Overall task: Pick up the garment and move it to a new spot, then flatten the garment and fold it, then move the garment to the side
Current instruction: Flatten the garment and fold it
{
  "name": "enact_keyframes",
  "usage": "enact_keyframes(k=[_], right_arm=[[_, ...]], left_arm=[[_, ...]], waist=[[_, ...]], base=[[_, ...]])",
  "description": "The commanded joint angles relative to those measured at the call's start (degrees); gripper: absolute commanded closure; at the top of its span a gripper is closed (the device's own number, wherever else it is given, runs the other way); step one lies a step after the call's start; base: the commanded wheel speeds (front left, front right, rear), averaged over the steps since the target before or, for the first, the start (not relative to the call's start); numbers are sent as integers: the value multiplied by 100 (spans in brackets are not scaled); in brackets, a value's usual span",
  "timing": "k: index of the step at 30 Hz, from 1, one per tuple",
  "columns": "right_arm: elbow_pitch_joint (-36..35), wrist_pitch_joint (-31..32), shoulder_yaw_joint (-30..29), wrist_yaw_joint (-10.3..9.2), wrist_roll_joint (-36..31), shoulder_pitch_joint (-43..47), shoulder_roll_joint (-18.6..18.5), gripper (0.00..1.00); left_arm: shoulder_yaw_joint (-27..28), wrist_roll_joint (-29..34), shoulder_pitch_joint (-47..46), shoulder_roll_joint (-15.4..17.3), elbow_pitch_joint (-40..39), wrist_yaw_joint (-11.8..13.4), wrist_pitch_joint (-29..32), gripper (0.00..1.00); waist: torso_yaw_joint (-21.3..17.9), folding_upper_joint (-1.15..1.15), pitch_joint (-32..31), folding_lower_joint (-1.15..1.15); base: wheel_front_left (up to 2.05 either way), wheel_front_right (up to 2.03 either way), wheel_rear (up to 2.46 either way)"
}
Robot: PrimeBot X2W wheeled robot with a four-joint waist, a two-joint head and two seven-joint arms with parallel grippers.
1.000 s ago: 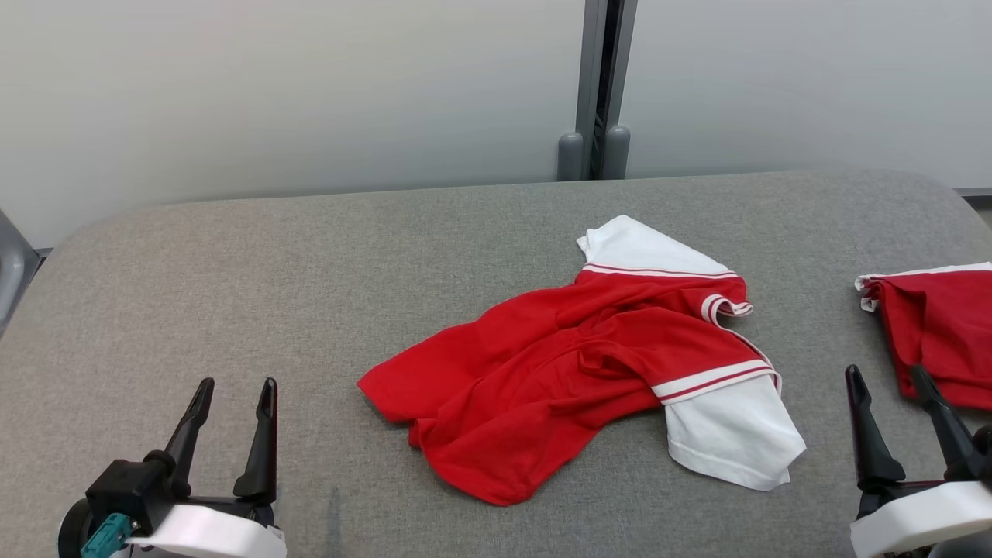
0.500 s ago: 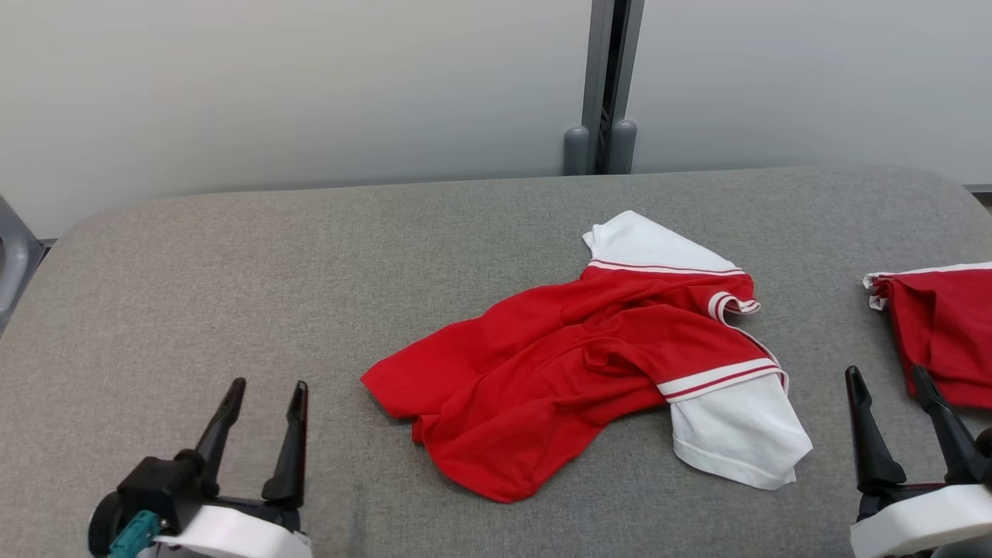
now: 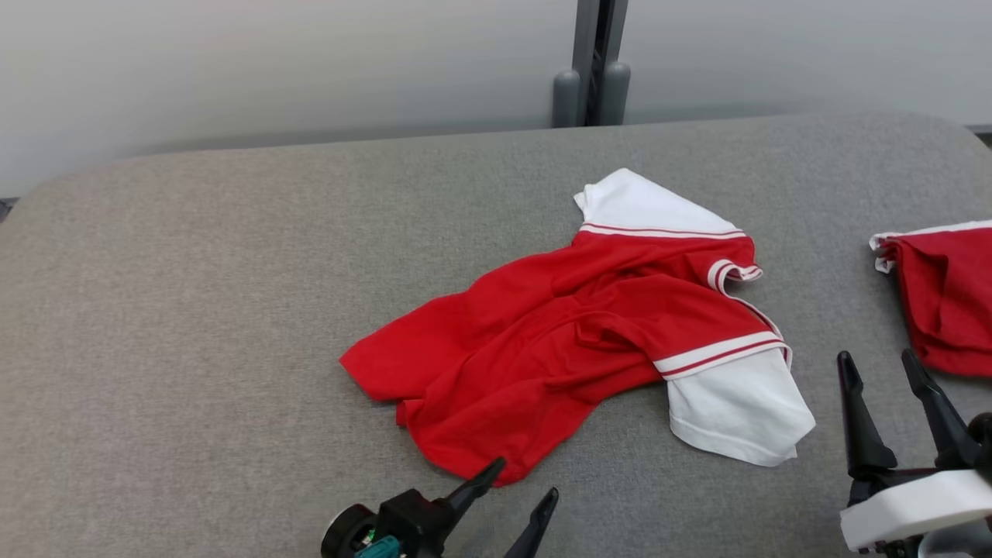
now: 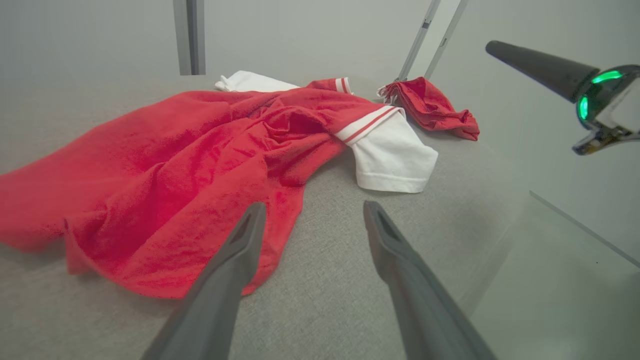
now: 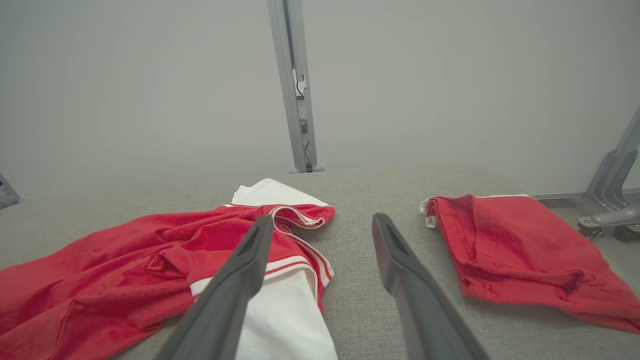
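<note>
Your left end effector (image 3: 524,480), jaws wide and empty, sits just short of the shirt (image 3: 558,349) at its near hem (clearly the closer arm). The shirt lies crumpled on the table (image 3: 194,310), long axis running from that hem away and rightward. Your right end effector (image 3: 876,358), also open, stands beside the white sleeve (image 3: 736,411), not touching.

The left gripper (image 3: 524,480) sits at the bottom centre of the head view, its two dark fingers spread and slanting up to the right. The right gripper (image 3: 876,358) is at lower right, fingers spread, pointing up.
</note>
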Motion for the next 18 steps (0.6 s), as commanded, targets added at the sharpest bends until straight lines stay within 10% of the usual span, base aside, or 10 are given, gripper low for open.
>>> enact_keyframes(k=[1, 14, 16, 18], right_arm=[[23, -34, 27, -2, -12, -110, -10, 0], [323, -148, 84, -2, 40, -298, 27, 0], [420, -116, 74, -2, 54, -266, 27, 0], [560, -37, 91, -2, 50, -203, -36, 0]], left_arm=[[-132, -21, -179, 11, 120, -31, 23, 0], [-276, -119, -998, 36, 1636, -53, 89, 3], [-296, -117, -1061, 37, 1766, -58, 64, 82], [-305, -128, -1122, 32, 1861, -62, 32, 100]], waist=[[-105, 0, 155, 0], [-408, 0, 562, 0], [-425, 0, 587, 0], [-430, 0, 614, 0]], base=[[0, 0, 0], [0, 0, 0], [0, 0, 0], [0, 0, 0]])
